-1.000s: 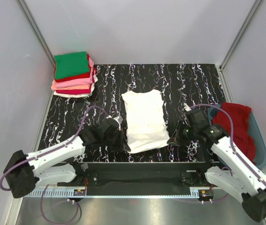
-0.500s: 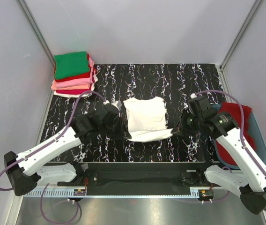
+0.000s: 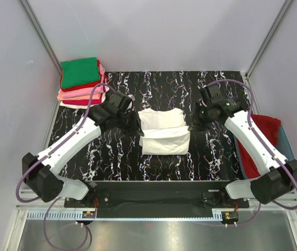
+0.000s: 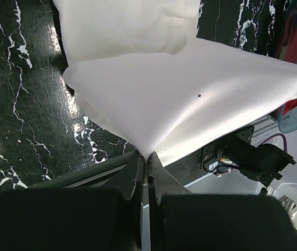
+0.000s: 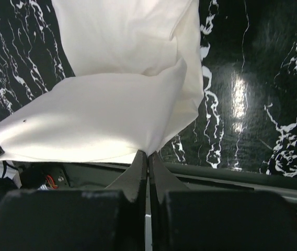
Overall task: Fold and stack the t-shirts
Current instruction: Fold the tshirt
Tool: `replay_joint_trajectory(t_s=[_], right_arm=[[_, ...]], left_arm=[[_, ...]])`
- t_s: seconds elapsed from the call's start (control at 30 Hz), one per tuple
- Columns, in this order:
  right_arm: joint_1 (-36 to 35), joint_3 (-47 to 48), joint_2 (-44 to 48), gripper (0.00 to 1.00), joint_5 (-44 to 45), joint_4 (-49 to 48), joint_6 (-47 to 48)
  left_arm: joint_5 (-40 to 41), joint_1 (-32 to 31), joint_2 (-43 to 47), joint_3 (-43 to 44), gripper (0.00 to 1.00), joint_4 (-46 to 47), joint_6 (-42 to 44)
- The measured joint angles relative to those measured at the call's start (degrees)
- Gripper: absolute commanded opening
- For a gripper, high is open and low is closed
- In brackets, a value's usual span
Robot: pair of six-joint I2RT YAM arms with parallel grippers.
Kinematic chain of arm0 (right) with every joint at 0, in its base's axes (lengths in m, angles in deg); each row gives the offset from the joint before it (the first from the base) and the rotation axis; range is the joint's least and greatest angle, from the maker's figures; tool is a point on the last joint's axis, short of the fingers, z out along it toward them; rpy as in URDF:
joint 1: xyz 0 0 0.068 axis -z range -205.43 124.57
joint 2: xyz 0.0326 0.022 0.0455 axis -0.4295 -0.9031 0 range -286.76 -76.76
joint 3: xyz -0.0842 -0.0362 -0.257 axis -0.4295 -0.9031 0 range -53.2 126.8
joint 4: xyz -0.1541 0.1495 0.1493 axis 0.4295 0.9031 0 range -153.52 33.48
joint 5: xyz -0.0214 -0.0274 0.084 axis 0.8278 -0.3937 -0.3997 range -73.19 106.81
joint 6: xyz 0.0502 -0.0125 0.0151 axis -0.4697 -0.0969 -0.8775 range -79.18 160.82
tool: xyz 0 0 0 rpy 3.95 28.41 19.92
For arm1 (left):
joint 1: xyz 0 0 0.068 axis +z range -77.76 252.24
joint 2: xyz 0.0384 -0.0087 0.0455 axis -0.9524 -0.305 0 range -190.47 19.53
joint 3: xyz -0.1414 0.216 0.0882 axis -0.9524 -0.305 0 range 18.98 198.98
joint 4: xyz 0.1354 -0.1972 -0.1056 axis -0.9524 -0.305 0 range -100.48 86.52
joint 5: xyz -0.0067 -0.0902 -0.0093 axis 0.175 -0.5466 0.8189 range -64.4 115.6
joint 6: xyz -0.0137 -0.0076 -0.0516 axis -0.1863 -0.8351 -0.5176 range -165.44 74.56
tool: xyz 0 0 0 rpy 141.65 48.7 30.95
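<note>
A white t-shirt (image 3: 163,140) lies mid-table, its near half lifted and doubled back over the far half. My left gripper (image 3: 138,125) is shut on that raised edge's left corner, and my right gripper (image 3: 192,127) is shut on its right corner. In the left wrist view the jaws (image 4: 147,155) pinch white cloth (image 4: 180,99) stretched taut to the right. The right wrist view shows the same: my gripper (image 5: 148,152) clamps the cloth (image 5: 101,115). A stack of folded t-shirts (image 3: 82,82), green on top over red, pink and white, sits at the back left.
A blue tub (image 3: 286,140) holding a red t-shirt (image 3: 266,130) stands at the table's right edge, behind my right arm. Grey walls close in the left, back and right. The black marbled tabletop (image 3: 164,86) shows round the white shirt.
Both grippers have lifted the white shirt's near edge and carried it away from the arm bases toward the far end, folding the shirt roughly in half. The stack and the tub have not moved.
</note>
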Motion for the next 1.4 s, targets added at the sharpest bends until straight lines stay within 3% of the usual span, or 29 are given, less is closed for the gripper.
replay_joint_trajectory(t_s=[0.37,0.6,0.73,0.8,0.83,0.87,0.9,0.93,1.0,1.03,1.13,1.27,1.4], right_arm=[[3.34,7.58,-11.06,0.0,-1.73,-1.53,4.59],[5.25,20.39,-22.45,0.0,-2.95,-1.03,7.02],[6.58,31.76,-34.07,0.0,-3.48,-1.33,8.13],[7.28,39.12,-41.11,0.02,-3.8,-1.25,8.17],[7.72,44.24,-45.9,0.16,-4.31,-0.94,8.17],[8.17,49.92,-50.88,0.42,-5.22,-0.92,7.98],[8.63,56.65,-56.68,0.65,-6.05,-0.5,7.65],[9.14,63.58,-62.42,0.72,-7.02,-0.85,7.54],[10.25,77.31,-73.48,0.84,-9.07,-0.66,7.76],[10.78,80.52,-76.85,0.86,-9.55,-0.7,7.54],[12.02,73.9,-76.83,0.91,-10.93,-1.44,7.3],[13.35,49.55,-66.27,0.92,-11.21,-8.52,7.56],[13.44,40.09,-58.14,0.92,-11.15,-11.3,8.13]], left_arm=[[-8.22,6.58,-8.68,2.75,0.03,1.6,4.07],[-13.4,12.46,-16.74,9.16,0.04,1.79,6.49],[-15.3,16.81,-27.15,18.82,0.1,1.01,8.76],[-15.85,19.19,-35.01,26.25,0.22,-0.09,9.64],[-15.76,20.11,-38.56,29.68,0.25,-0.33,10.1],[-15.89,21.31,-43.8,34.69,0.29,-1.27,10.43],[-16.39,22.62,-49.88,41.05,0.43,-1.95,10.54],[-16.65,23.41,-54.21,45.29,0.51,-1.92,10.93],[-17.51,24.94,-64.46,54.88,0.75,-2.86,10.82],[-17.84,25.64,-68.04,57.64,0.96,-3.37,10.75],[-22.36,26.91,-69.0,58.9,0.99,-4.17,8.9],[-19.78,26.16,-60.5,49.77,0.99,-1.99,9.57],[-17.38,25.4,-52.19,40.5,0.99,-0.17,10.45]])
